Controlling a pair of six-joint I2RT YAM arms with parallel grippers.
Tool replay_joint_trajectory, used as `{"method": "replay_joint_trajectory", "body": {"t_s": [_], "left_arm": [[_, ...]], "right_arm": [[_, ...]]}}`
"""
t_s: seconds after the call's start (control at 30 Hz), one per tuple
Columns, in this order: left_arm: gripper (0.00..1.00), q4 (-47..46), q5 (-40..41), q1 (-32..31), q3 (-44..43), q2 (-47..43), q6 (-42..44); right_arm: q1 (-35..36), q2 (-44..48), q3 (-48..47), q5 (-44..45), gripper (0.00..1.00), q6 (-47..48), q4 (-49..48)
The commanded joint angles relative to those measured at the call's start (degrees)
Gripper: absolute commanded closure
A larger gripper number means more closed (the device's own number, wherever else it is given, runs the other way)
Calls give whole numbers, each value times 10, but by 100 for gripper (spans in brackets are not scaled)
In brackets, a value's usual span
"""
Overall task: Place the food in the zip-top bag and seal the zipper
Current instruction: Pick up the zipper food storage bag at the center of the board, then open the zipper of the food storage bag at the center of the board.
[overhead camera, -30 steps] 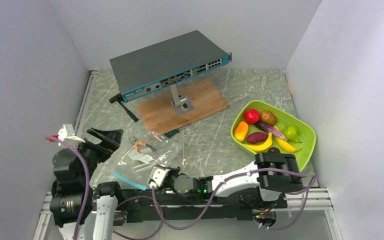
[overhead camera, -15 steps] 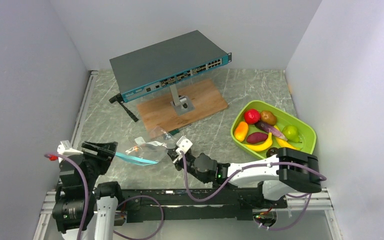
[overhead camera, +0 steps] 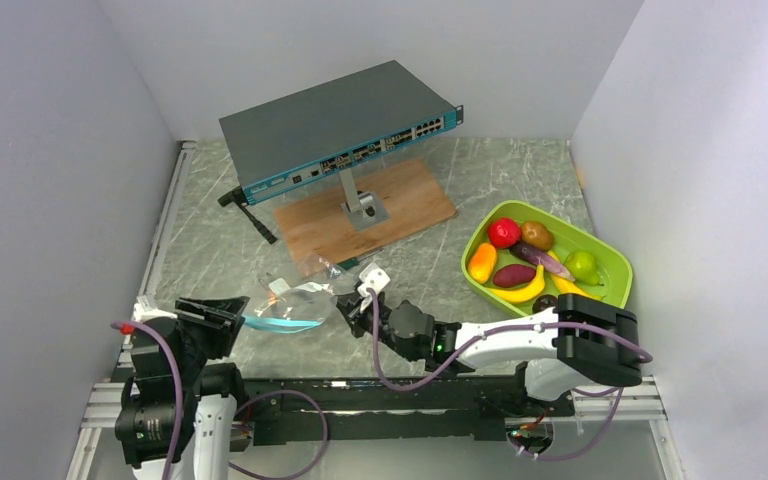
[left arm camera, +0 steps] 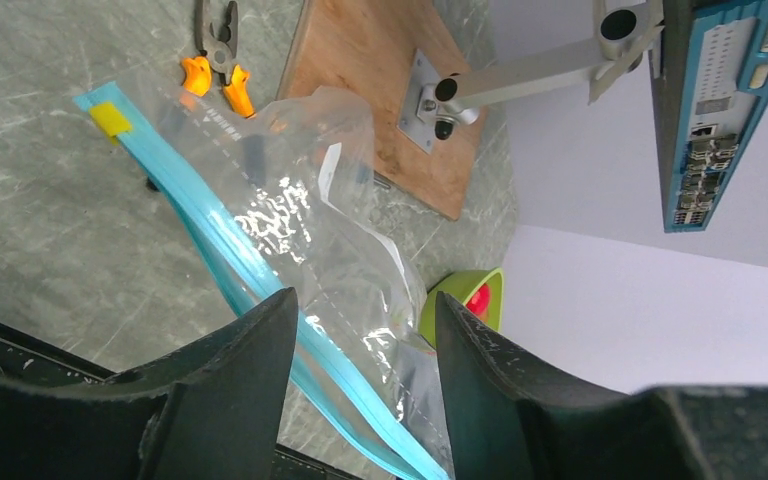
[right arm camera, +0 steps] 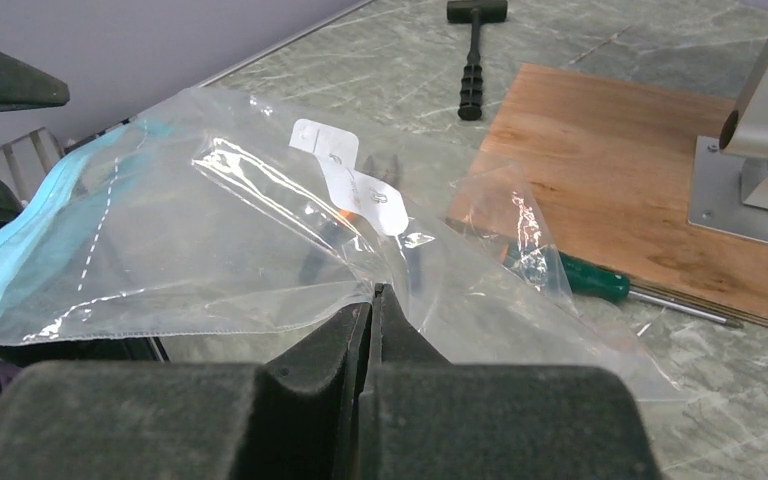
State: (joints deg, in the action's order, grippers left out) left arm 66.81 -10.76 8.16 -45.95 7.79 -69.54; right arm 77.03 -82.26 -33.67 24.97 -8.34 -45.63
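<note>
The clear zip-top bag (overhead camera: 300,300) hangs stretched between my two grippers, above the table. My right gripper (overhead camera: 345,303) is shut on the bag's plastic edge (right arm camera: 373,290). My left gripper (overhead camera: 228,312) stands at the bag's mouth. In the left wrist view its jaws (left arm camera: 363,300) are apart, and the teal zipper (left arm camera: 230,260) passes between them. The zipper (overhead camera: 278,323) faces the left arm. The food lies in the lime-green tray (overhead camera: 615,300): a red apple (overhead camera: 504,232), a brown fruit (overhead camera: 537,235), a banana (overhead camera: 525,292), an eggplant (overhead camera: 545,260) and a green pear (overhead camera: 582,264).
A network switch (overhead camera: 340,130) stands on a metal post over a wooden board (overhead camera: 400,205) at the back. A black tool (overhead camera: 250,212) lies left of the board, a green screwdriver (right arm camera: 590,282) at its front edge, and orange-handled pliers (left arm camera: 215,75) under the bag. Grey walls close in both sides.
The right gripper has lifted the bag off the table and carried it away from the arm bases. The left gripper has come to the teal edge and its jaws have narrowed.
</note>
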Motion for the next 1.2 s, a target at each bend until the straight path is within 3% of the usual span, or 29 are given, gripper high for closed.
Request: {"method": "replay_joint_trajectory", "body": {"t_s": [0.0, 0.1, 0.23, 0.33, 0.47, 0.53, 0.7, 0.8, 0.87, 1.0, 1.17], "left_arm": [[41, -16, -3, 1, -13, -10, -32], [41, -80, -39, 1, -15, -1, 71], [47, -205, -194, 1, 0, 34, 264], [45, -176, -246, 1, -12, 84, 366], [38, -147, -274, 1, -39, 134, 464], [33, -143, -266, 1, -55, 145, 506], [24, -194, -299, 1, -54, 145, 593], [20, -238, -323, 1, -49, 144, 621], [12, -268, -342, 1, -42, 144, 644], [6, -267, -366, -7, -43, 177, 688], [20, -287, -319, -25, -38, 206, 713]], "right_arm": [[-7, 12, -1, -1, 100, -21, -6], [-14, 9, -1, -8, 100, -30, -3], [-28, 9, -5, -40, 100, -45, 8], [-35, 8, -8, -74, 100, -40, 9], [-97, 24, -33, -210, 100, -78, 54], [-127, 29, -61, -309, 100, -86, 97], [-181, -2, -171, -428, 100, -103, 251], [-228, -35, -220, -491, 100, -147, 310], [-251, -46, -237, -528, 100, -174, 327], [-274, -55, -273, -560, 100, -190, 372], [-291, -58, -286, -594, 100, -187, 389]]}}
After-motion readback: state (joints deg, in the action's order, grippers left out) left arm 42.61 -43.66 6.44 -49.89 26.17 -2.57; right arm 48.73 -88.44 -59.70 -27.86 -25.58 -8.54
